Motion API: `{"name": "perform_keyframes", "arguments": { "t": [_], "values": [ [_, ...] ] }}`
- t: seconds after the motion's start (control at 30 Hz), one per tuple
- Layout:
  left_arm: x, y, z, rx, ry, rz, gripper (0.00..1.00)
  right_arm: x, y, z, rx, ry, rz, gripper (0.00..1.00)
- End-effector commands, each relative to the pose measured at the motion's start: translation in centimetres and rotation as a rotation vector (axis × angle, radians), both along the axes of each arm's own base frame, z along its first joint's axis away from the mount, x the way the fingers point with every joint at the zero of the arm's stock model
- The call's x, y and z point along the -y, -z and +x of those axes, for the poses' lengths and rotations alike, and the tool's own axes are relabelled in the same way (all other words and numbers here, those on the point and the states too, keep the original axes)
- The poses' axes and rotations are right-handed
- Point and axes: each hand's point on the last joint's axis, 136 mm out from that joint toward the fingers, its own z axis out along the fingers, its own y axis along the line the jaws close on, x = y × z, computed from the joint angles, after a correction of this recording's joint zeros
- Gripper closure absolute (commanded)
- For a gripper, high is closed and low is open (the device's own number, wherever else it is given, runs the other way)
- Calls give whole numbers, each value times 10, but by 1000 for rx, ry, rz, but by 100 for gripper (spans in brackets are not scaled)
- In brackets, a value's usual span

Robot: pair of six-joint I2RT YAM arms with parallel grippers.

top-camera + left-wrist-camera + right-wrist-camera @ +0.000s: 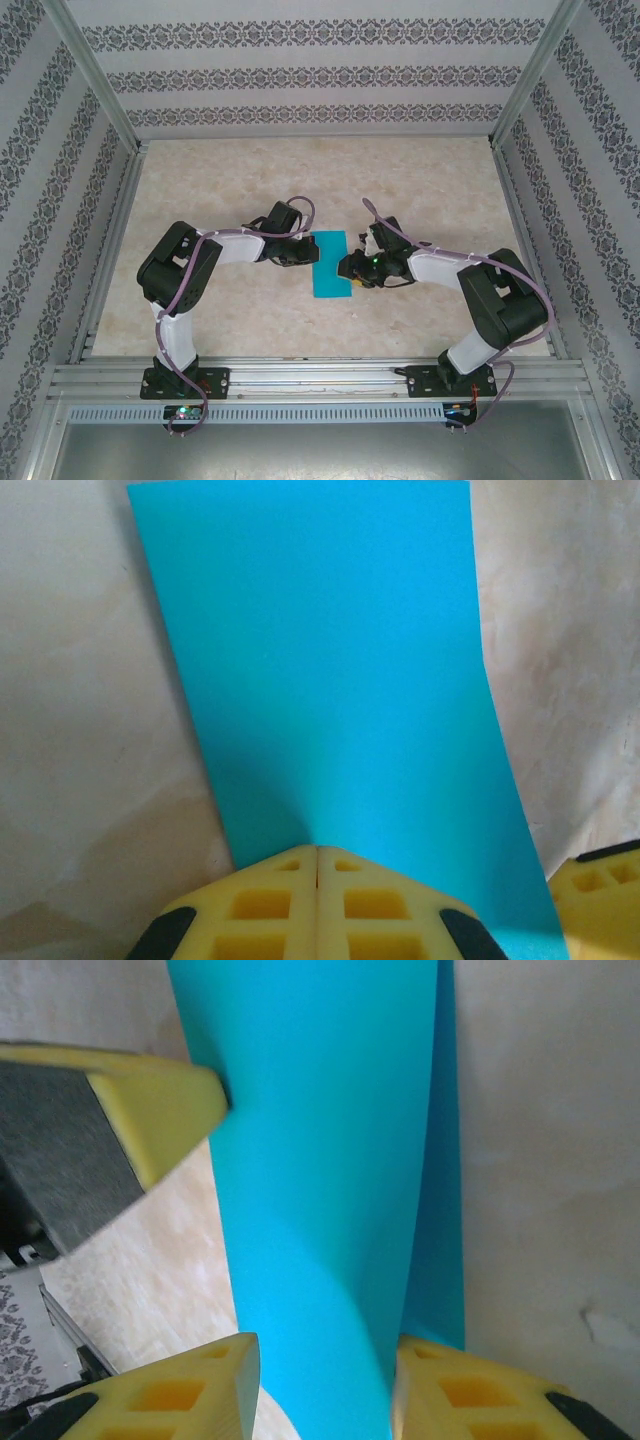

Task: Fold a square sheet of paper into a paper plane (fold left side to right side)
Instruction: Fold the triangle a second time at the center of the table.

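Paper sheet (330, 265), plain teal, lies folded on table (230, 190).

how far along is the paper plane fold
Done: the square sheet of paper lies doubled into a narrow strip. In hand: its top layer bows up, not yet creased; the shut left gripper sits at one edge, the right gripper open astride the other. Left: pressing it flat and all the plane folds.

sheet (329, 265) on table (420, 190) centre | left tool (305, 257) at its left edge | right tool (349, 268) at right edge
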Motion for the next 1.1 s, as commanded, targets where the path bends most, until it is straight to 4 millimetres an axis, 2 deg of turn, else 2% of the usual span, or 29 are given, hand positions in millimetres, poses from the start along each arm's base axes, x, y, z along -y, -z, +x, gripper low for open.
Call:
{"name": "perform_keyframes", "arguments": {
  "t": [0.0,0.33,0.5,0.6,0.77,0.9,1.07],
  "values": [
    [-9,24,-28,-90,18,67,100,-6,-9,18,58,-31,41,62],
    [-6,18,-26,-72,22,48,100,-3,-2,45,53,-21,65,66],
    [-5,12,-24,-55,25,38,98,-2,6,50,31,-15,69,77],
    [-4,0,-20,-17,31,34,92,-1,8,48,25,-12,68,86],
    [-4,-36,-14,100,47,4,80,1,2,44,9,-3,83,98],
    [-7,-61,-24,199,78,5,72,4,-7,39,-10,16,86,100],
    [4,-76,-63,323,210,85,60,6,-13,33,-34,44,92,100]
  ]
}}
